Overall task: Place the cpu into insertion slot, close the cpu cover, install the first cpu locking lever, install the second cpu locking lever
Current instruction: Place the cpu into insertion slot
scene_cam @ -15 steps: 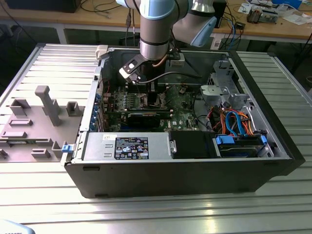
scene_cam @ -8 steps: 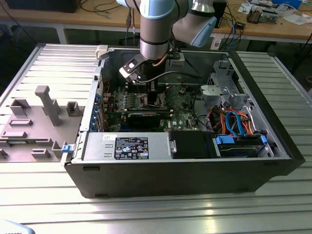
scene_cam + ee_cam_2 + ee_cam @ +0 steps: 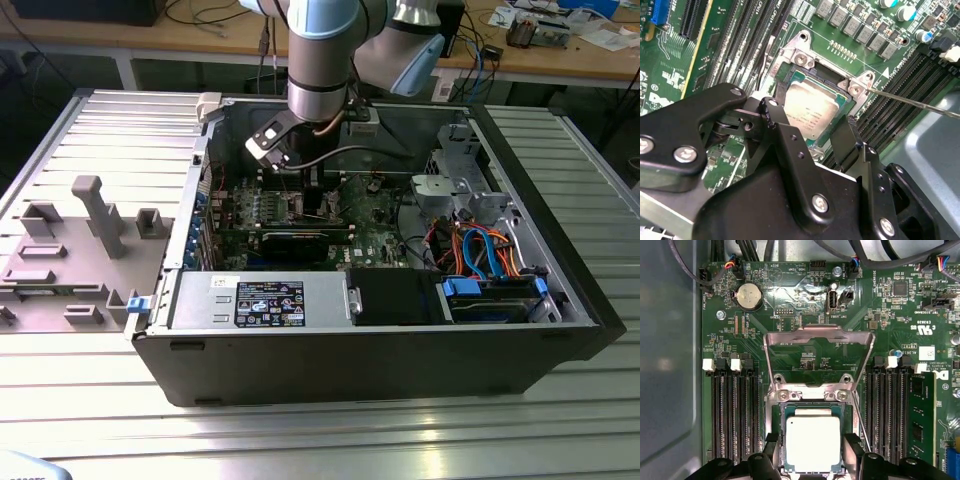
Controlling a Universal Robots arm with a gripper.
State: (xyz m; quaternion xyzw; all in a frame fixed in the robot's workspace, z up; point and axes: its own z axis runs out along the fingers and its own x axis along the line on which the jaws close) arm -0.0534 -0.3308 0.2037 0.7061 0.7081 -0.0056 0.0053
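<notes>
One open computer case (image 3: 330,350) on the ribbed table (image 3: 300,440), green board (image 3: 300,212) inside. Exterior view: arm (image 3: 320,60) drops in vertically near the case's 12 o'clock, with the gripper (image 3: 289,167) low over the board. Second wrist view: the cpu (image 3: 812,112) lies in the insertion slot (image 3: 802,50); the gripper straddles it, and I cannot tell whether it clamps. First wrist view: cpu cover (image 3: 819,332) stands raised off the slot.

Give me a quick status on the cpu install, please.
Fingers open, straddling cpu. It lies in insertion slot. The cpu cover stands open, not yet closed. No obstruction seen.
</notes>
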